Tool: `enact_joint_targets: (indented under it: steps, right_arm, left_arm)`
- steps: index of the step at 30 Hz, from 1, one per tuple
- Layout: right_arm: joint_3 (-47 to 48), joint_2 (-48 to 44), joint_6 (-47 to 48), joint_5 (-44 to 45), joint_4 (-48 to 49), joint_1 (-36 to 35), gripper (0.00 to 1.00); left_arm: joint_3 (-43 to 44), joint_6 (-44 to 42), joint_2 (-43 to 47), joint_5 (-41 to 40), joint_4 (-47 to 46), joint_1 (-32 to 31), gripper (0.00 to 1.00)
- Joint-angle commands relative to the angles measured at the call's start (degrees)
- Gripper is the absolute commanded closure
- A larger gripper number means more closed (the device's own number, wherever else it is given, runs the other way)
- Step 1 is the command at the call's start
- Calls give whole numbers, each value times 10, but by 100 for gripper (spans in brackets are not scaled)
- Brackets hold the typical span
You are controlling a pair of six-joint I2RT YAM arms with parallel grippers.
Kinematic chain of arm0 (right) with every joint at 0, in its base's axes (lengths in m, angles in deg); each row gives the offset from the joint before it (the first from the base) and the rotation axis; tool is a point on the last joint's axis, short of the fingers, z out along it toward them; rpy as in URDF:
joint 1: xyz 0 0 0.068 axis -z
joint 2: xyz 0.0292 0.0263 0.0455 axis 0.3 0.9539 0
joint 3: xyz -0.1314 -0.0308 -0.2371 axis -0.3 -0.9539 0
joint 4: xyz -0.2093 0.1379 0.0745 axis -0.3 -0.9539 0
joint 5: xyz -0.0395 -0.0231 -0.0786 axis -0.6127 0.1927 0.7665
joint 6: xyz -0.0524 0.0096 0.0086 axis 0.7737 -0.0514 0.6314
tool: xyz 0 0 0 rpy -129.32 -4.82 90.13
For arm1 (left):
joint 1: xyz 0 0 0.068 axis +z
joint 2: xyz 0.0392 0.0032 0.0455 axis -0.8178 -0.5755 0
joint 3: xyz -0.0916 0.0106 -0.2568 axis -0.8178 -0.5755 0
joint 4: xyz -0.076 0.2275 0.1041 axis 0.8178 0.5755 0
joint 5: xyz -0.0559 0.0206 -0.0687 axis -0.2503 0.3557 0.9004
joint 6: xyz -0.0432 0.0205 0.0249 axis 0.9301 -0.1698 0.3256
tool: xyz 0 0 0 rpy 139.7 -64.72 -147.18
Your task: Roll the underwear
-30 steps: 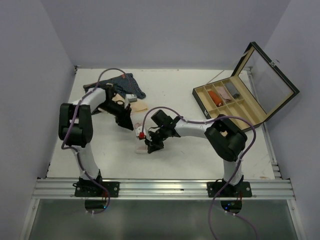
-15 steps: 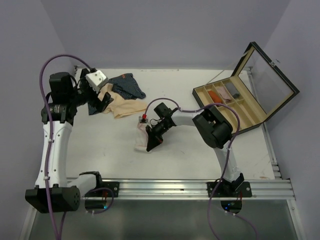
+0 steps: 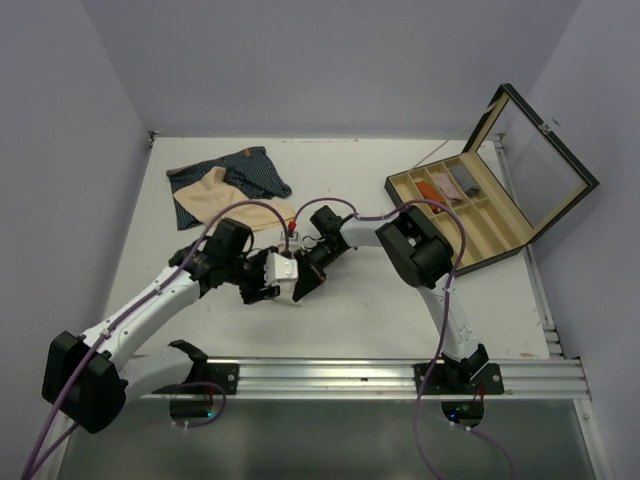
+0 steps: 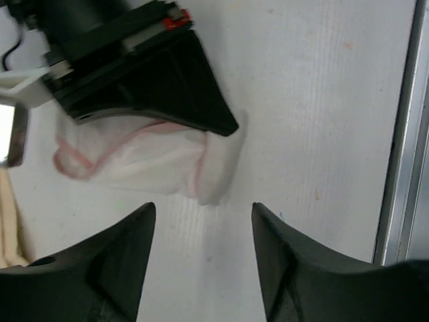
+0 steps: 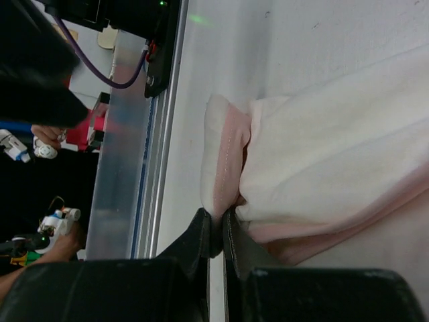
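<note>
A compartmented wooden box (image 3: 497, 228) is sitting at the right side of the white worktop (image 3: 350, 310), its glass-paned lid (image 3: 540, 180) standing open and leaning back toward the right wall. An orange-red item (image 3: 432, 195) is lying in one of its left compartments, and a grey item (image 3: 462, 181) is lying a little further right. An aluminium rail (image 3: 330, 377) is running along the worktop's near edge.
</note>
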Motion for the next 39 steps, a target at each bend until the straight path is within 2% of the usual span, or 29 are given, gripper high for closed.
enact_joint_targets:
  steps: [1, 3, 6, 16, 20, 22, 23, 26, 27, 28, 30, 37, 39]
  right_arm:
    - [-9, 39, -4, 59, 2, 3, 100]
    - [-9, 41, -2, 58, -2, 4, 100]
    - [-11, 45, 1, 57, -6, 6, 100]
    - [-8, 57, 12, 51, -19, 6, 100]
    - [-1, 63, 25, 52, -35, 7, 100]
    - [12, 64, 40, 53, -62, 7, 100]
    - [24, 63, 52, 55, -86, 8, 100]
    - [41, 47, 61, 65, -117, 16, 88]
    - [59, 41, 69, 70, -147, 24, 85]
    - [72, 34, 77, 76, -169, 29, 77]
    - [117, 13, 113, 108, -249, 43, 73]
    - [220, -55, 162, 223, -393, 120, 58]
    - [248, -82, 169, 263, -418, 144, 57]
  left_arm:
    - [-48, -17, 6, -77, -98, -106, 41]
    - [-75, -21, -8, -105, -141, -139, 48]
    - [-100, -29, -21, -125, -179, -158, 52]
    - [-140, -70, -84, -201, -256, -177, 52]
    - [-152, -84, -105, -201, -276, -180, 53]
    - [-151, -95, -123, -190, -265, -180, 63]
    - [-144, -97, -140, -186, -247, -180, 74]
    - [-126, -97, -161, -164, -210, -180, 84]
    - [-123, -96, -172, -158, -187, -180, 93]
    - [-119, -93, -179, -146, -173, -180, 97]
    - [-102, -88, -199, -120, -132, -180, 100]
    - [-53, -72, -262, -31, -38, -149, 100]
    - [-26, -74, -290, -1, -9, -133, 99]
